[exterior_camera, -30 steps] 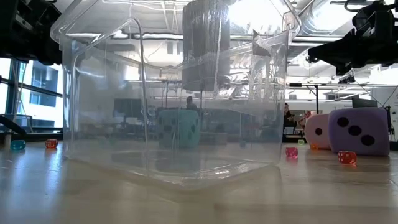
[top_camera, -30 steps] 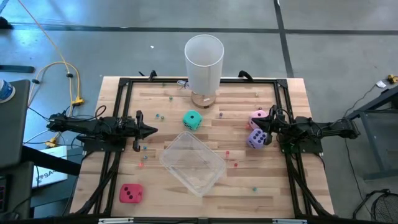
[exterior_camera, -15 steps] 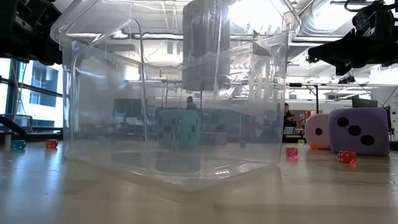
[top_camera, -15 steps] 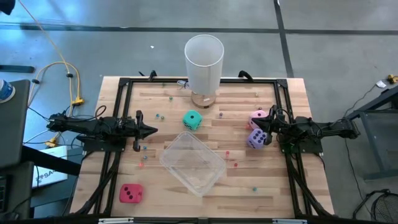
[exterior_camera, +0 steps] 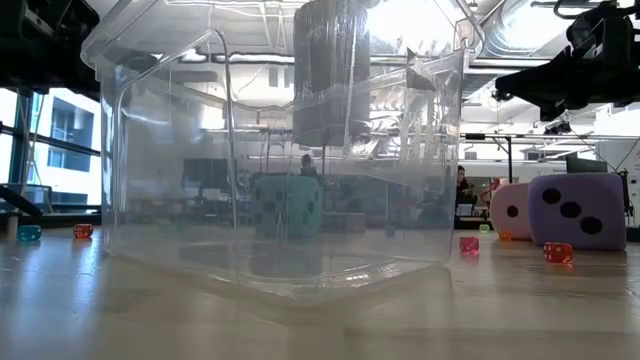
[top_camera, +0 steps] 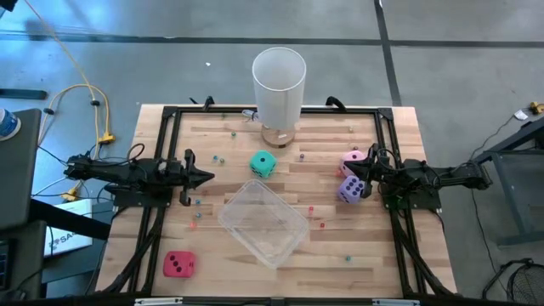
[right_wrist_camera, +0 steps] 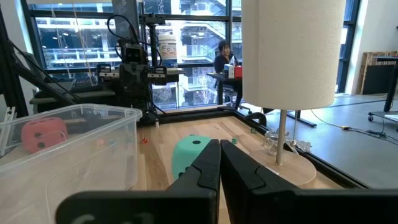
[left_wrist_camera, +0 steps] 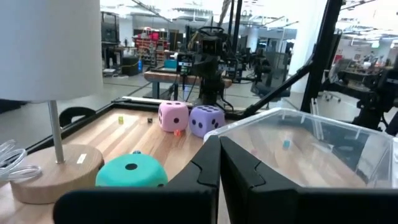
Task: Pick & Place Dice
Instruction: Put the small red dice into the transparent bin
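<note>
Four large dice rest flat on the wooden table (top_camera: 374, 255): teal (top_camera: 263, 164) near the middle, pink (top_camera: 353, 159) and purple (top_camera: 352, 189) side by side at the right, red (top_camera: 178, 264) at the near left. My left gripper (top_camera: 209, 178) hovers shut at the left, pointing level toward the teal die (left_wrist_camera: 132, 171). My right gripper (top_camera: 367, 173) is shut too, level, and stands above the pink (exterior_camera: 512, 210) and purple dice (exterior_camera: 582, 212) without touching them. Both wrist views show the fingertips (left_wrist_camera: 219, 149) (right_wrist_camera: 219, 155) closed on nothing.
A clear plastic container (top_camera: 264, 221) sits at the table's middle, near side. A lamp with a white shade (top_camera: 279, 81) and a wooden base (top_camera: 279, 134) stands at the far edge. Tiny coloured dice (exterior_camera: 469, 244) lie scattered about. A black frame (top_camera: 161, 127) runs round the table.
</note>
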You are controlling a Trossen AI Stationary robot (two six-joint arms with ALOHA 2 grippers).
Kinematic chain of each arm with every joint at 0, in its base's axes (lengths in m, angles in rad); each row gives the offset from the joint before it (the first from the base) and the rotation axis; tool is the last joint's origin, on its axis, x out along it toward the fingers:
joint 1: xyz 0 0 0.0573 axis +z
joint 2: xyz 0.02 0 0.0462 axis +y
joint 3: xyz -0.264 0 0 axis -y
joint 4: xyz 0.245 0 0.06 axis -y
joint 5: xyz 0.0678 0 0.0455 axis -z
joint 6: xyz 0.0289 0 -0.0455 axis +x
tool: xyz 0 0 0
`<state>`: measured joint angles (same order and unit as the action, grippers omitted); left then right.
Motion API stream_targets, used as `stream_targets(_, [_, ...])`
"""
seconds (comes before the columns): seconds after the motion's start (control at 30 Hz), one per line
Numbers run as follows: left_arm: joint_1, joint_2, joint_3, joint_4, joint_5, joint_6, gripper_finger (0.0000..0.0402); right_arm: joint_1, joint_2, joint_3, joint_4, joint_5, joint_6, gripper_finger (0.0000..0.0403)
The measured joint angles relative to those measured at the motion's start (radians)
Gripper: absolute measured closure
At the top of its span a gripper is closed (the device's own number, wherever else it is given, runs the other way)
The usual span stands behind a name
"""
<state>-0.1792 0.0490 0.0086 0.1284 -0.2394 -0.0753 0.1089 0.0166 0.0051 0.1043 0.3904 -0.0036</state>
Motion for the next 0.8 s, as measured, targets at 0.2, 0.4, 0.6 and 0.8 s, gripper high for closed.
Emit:
stream_targets(0.2, [0.000,0.000,0.000,0.000,0.000,-0.072,0.0401,0.000,0.000,0.000,0.000,0.000,0.000,0.0401])
stream_targets(0.4, [0.000,0.001,0.000,-0.008,0.000,-0.082,0.0401,0.000,0.000,0.000,0.000,0.000,0.002,0.0401])
stream_targets(0.6, [-0.001,0.001,0.000,-0.008,0.000,-0.082,0.0401,0.000,0.000,0.000,0.001,-0.023,0.245,0.0401])
stream_targets(0.8, [-0.001,0.001,0.000,-0.007,0.009,-0.132,0.0401,0.000,0.000,0.000,0.030,-0.031,0.288,0.0401])
